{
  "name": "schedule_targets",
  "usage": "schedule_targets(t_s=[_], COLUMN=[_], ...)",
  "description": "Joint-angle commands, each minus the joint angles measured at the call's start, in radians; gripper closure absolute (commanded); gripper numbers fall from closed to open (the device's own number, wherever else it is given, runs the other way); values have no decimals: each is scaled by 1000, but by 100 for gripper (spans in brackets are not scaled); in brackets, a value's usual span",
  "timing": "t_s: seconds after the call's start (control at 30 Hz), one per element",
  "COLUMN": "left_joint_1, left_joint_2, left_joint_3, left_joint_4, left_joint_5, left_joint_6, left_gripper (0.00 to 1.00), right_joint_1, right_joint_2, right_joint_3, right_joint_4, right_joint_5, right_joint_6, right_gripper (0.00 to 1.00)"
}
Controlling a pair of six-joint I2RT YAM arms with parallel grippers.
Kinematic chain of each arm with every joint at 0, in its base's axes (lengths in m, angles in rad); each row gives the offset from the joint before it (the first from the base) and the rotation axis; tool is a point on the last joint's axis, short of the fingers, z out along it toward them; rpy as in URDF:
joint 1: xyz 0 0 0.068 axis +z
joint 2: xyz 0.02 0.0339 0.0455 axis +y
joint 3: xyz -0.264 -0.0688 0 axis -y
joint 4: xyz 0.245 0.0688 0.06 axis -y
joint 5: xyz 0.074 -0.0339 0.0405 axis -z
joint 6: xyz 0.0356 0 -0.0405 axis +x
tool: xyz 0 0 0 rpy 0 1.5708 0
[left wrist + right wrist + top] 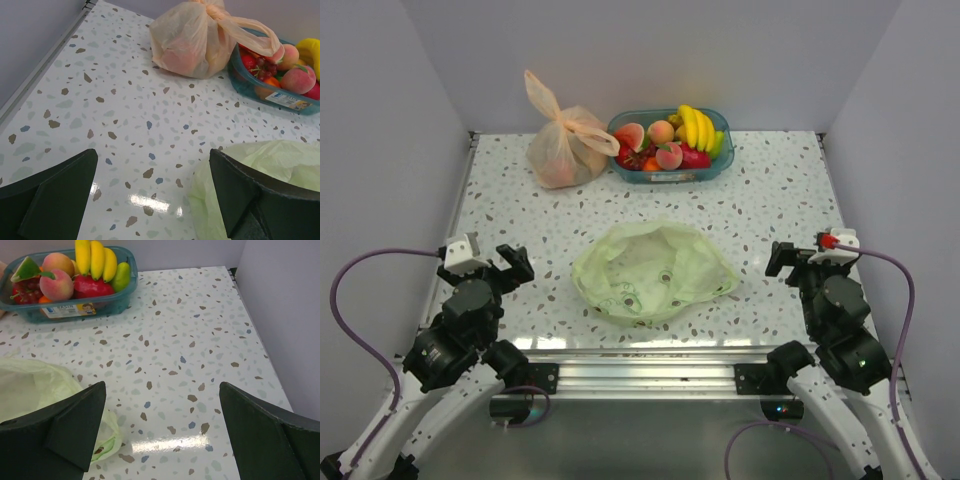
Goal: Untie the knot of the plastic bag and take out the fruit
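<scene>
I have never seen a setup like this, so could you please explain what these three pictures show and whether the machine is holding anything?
Two robot arms are bolted at the table's near edge. One picture looks down from above; the other two come from cameras on each wrist, with dark fingers at the bottom. On the speckled table lies a pale green plastic bag, opened out and flat. At the back stand a tied orange bag and a blue basket of fruit. The left gripper and right gripper are both open and hold nothing.

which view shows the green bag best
The top external view: the whole green plastic bag lies open and flat between the arms. The left wrist view shows only its upper left part, the right wrist view only its right edge.
</scene>
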Motion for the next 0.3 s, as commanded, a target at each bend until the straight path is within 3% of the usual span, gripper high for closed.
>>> schedule_targets(t_s=[0.0, 0.27], left_joint_1=[7, 7], left_joint_2=[-5, 1], left_joint_3=[-3, -3], left_joint_4=[2, 4], left_joint_5=[-35, -32], left_joint_6=[-27, -26], left_gripper=[0, 0], right_joint_1=[-5, -5], right_joint_2=[3, 16], right_joint_3=[-9, 0], right_joint_4=[28, 19], right_joint_5=[-8, -35], right_joint_6=[0, 0], right_gripper=[1, 1])
